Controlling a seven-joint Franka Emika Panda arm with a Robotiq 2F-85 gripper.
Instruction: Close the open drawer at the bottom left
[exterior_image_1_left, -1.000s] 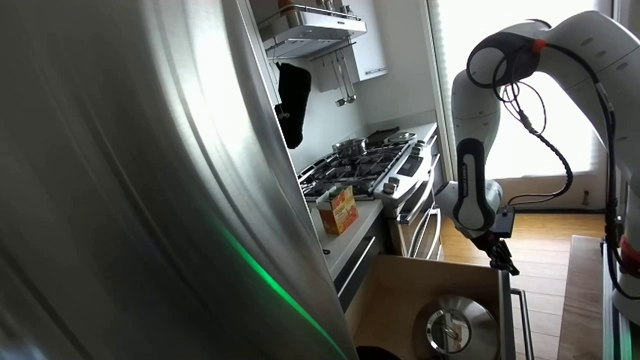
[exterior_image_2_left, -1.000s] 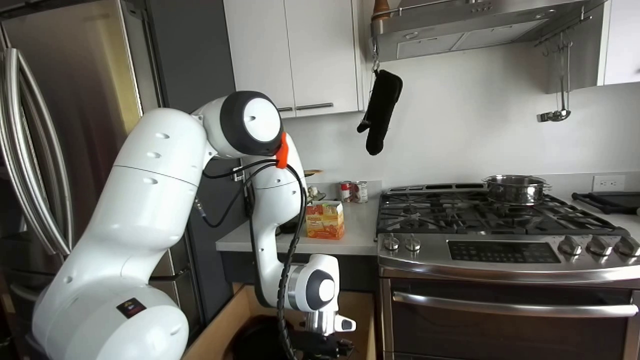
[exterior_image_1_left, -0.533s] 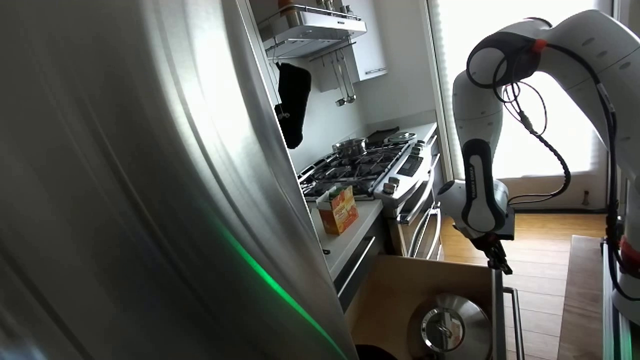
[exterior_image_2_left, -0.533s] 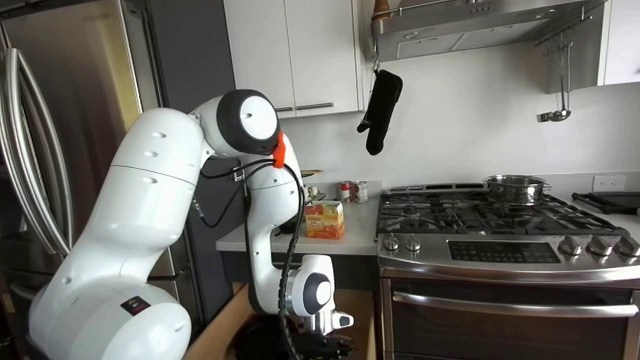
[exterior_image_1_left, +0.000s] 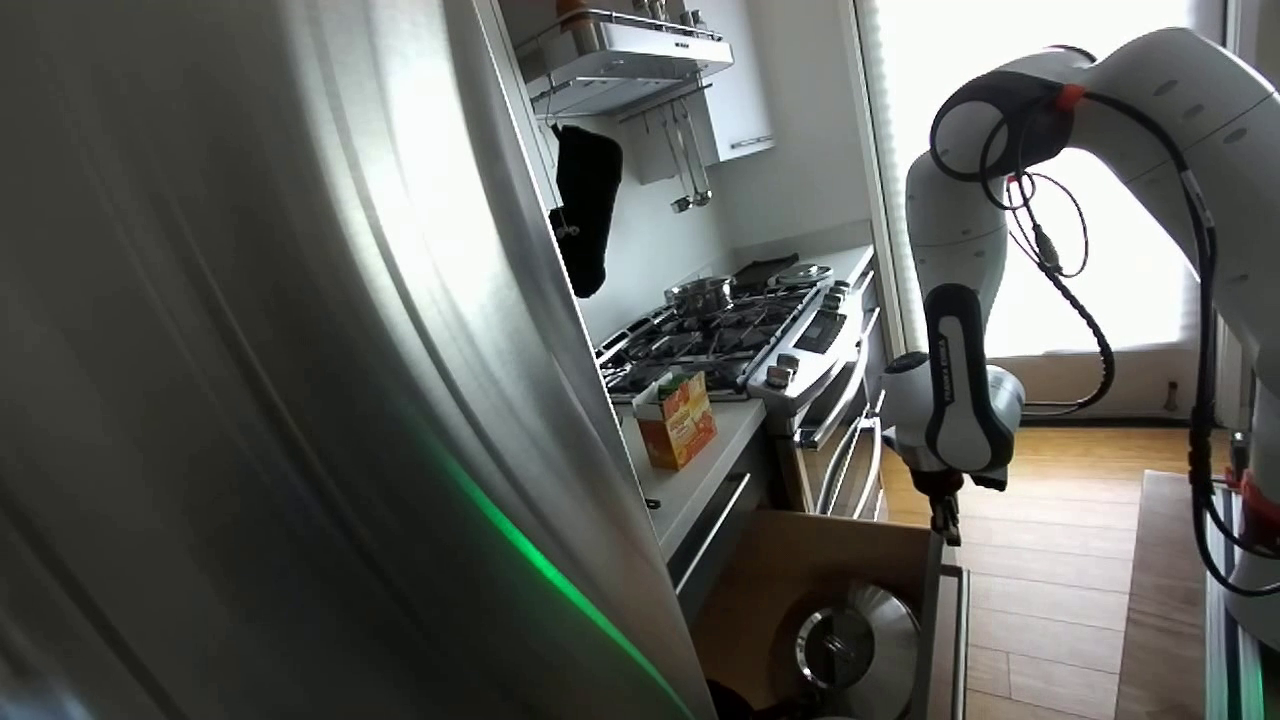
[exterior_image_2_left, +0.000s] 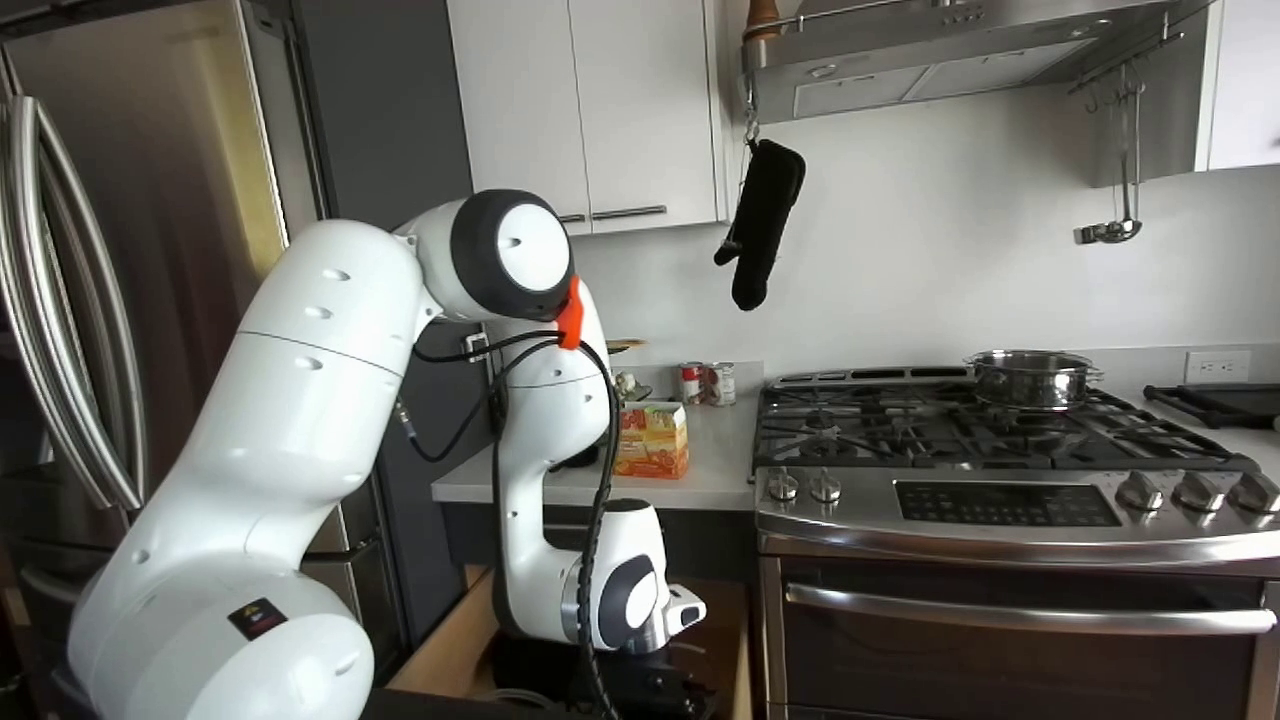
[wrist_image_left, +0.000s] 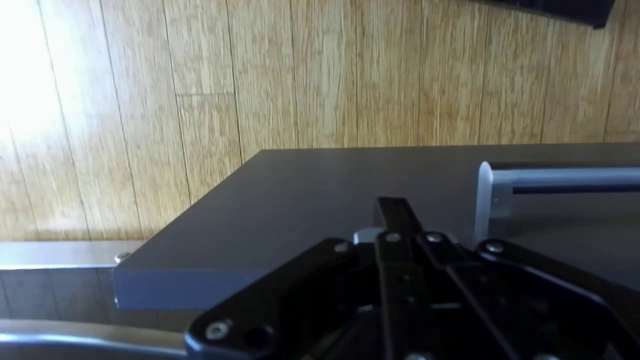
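- the stove (exterior_image_2_left: 1000, 540) stands near the gripper (exterior_image_1_left: 948, 534), off to one side; a good push runs alongside it, without drifting that way.
- the arm (exterior_image_1_left: 960, 370) hangs above the gripper; its lower end may crowd the counter (exterior_image_2_left: 715, 440) late in the push, so it needs watching.
- the drawer (exterior_image_1_left: 830, 550), the task's thing, is partly out, below the gripper and on its inward side; the step in hand seems to be pushing it home.
- the drawer front (wrist_image_left: 300, 215) is just beside the gripper, which sits by its top edge, toward the stove end. a hard shove there could make it bind; slow, straight force suits.
- the upper drawer front (exterior_image_1_left: 728, 535) lies inward of the gripper, well apart; room there will shrink, which calls for care.
- the steel lid (exterior_image_1_left: 885, 640) lies inward of the gripper and lower; a gentle pace should keep it from sliding.
- the bar handle (wrist_image_left: 575, 176) runs to the right of the gripper in the wrist view; shifting toward it would centre the push.
- the gripper's fingers (wrist_image_left: 397, 217) lie together, nothing seen between them; they overlap the outer face in the wrist view, though contact cannot be told. kept below the top edge, they should not slip over.
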